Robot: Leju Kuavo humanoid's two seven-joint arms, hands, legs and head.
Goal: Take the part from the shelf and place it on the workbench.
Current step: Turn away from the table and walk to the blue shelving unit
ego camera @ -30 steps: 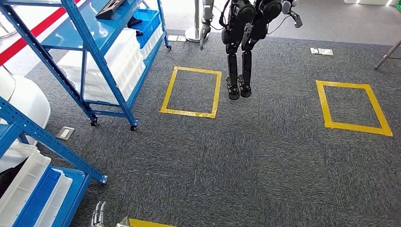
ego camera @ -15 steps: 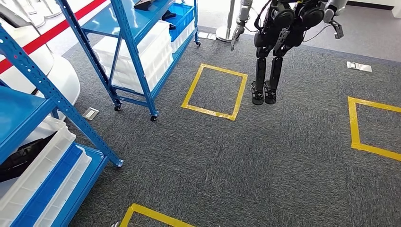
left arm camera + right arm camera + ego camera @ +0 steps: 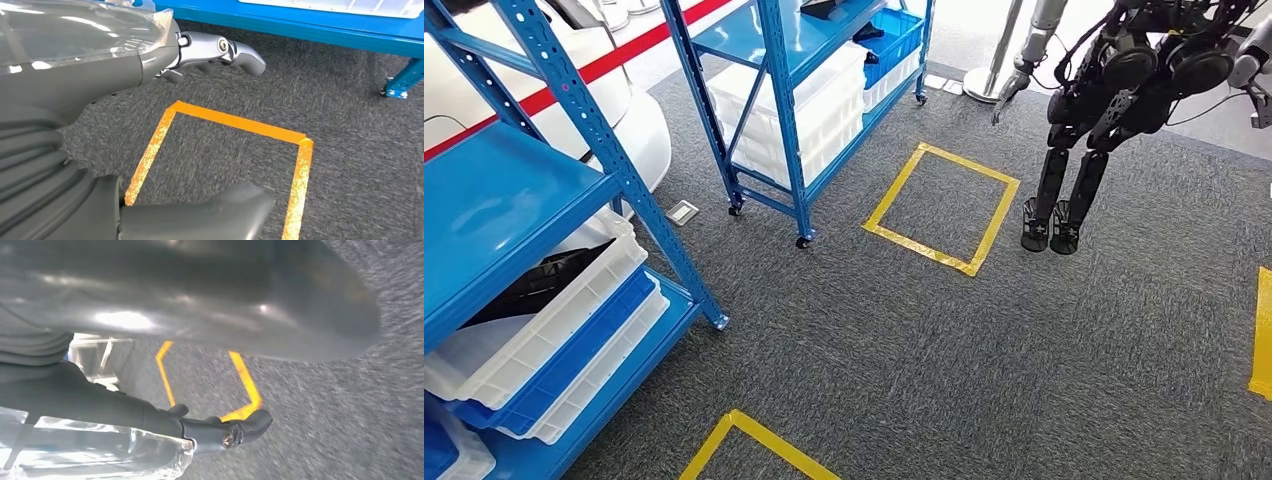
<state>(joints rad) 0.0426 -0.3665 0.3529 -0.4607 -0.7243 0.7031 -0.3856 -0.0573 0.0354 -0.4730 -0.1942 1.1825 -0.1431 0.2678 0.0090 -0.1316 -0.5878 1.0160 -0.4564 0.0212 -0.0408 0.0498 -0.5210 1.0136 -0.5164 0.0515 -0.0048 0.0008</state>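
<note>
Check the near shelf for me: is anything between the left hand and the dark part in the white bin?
Nothing visible lies between them. The dark part sits in the top white bin under the near shelf's blue deck, which overhangs it. The left hand hangs over carpet by a yellow tape square, holding nothing.

1. Grey carpet floor (image 3: pixel 904 340) carries a yellow tape square (image 3: pixel 942 208) at 12 o'clock.
2. Near blue shelf (image 3: pixel 514 200) at 9 o'clock holds white bins (image 3: pixel 534 335).
3. Far blue shelf (image 3: pixel 799 45) at 11 o'clock holds white bins (image 3: pixel 809 110).

Blue shelf (image 3: pixel 544 190) close left; carpet (image 3: pixel 984 360) open ahead.
</note>
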